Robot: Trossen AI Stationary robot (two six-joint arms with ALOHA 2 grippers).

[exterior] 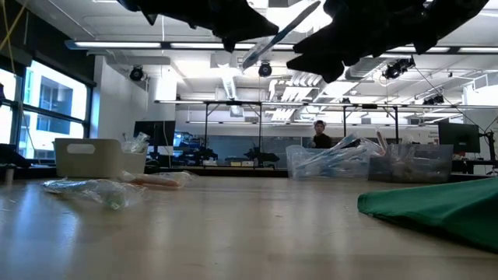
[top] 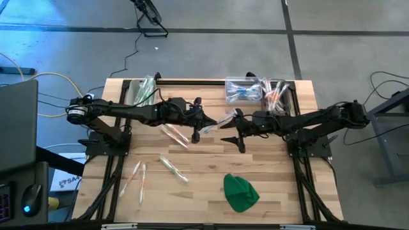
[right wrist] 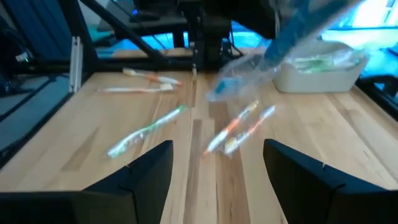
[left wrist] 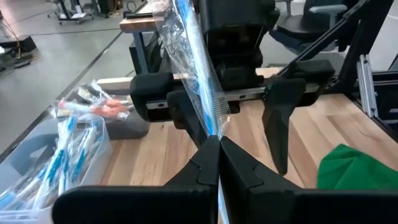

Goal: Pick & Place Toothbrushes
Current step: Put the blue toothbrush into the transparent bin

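Note:
A blue toothbrush (left wrist: 198, 68) in a clear wrapper hangs in the air over the table's middle, and my left gripper (left wrist: 217, 146) is shut on it. One end reaches toward my right gripper (right wrist: 221, 168), which faces it open; I cannot tell whether they touch. In the high view the two grippers (top: 206, 125) (top: 235, 130) meet over the table's middle. Several wrapped toothbrushes lie flat on the wood: an orange pair (top: 174, 134), a green one (top: 172, 169) and two more (top: 135, 180). My left gripper pinches the wrapped blue toothbrush near its middle (left wrist: 214, 127) between its two fingertips. The fingers come about level from the table's left and point across the brush at an angle. The brush sticks out beyond them, slanting upward toward my right gripper, lifted clear of the table.
Bins stand along the far edge: a white one with green toothbrushes (top: 142, 89) at the left, a clear one with blue (top: 246, 89) and one with orange (top: 278, 92) at the right. A green cloth lump (top: 240, 191) lies near the front right. A person stands in the room behind.

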